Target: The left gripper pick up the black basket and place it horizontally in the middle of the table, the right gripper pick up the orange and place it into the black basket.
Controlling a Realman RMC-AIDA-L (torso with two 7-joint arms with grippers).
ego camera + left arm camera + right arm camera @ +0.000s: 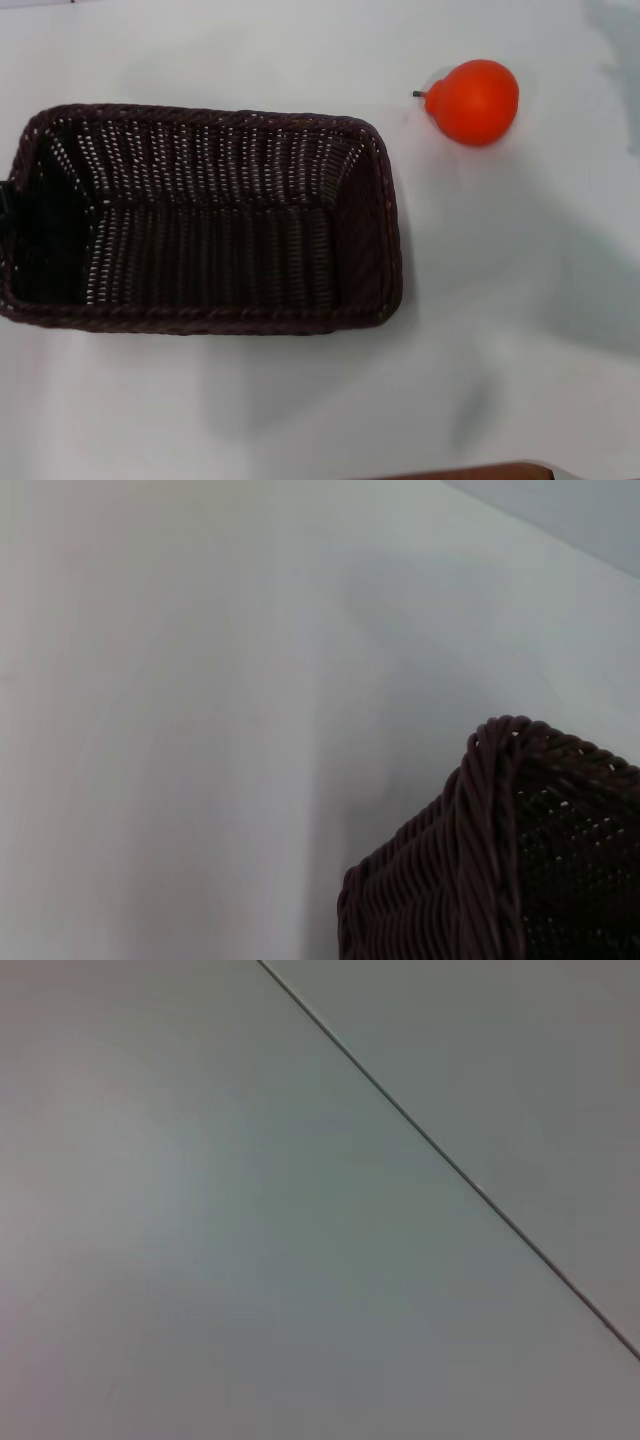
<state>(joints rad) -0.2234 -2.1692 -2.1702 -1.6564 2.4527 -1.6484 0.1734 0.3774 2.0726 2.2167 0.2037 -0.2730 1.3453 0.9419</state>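
The black basket [200, 215] lies on the white table [500, 300], long side across, left of the middle in the head view, and it is empty. One of its corners [490, 860] fills the lower part of the left wrist view, close up. A small black part at the basket's left end is my left gripper [4, 205], right against the rim. The orange [475, 100] lies on the table behind and to the right of the basket, stem pointing left, well apart from it. My right gripper is out of view.
A brown strip [470, 472] shows at the near edge of the head view. The right wrist view shows only the white surface crossed by a thin dark line [450, 1165].
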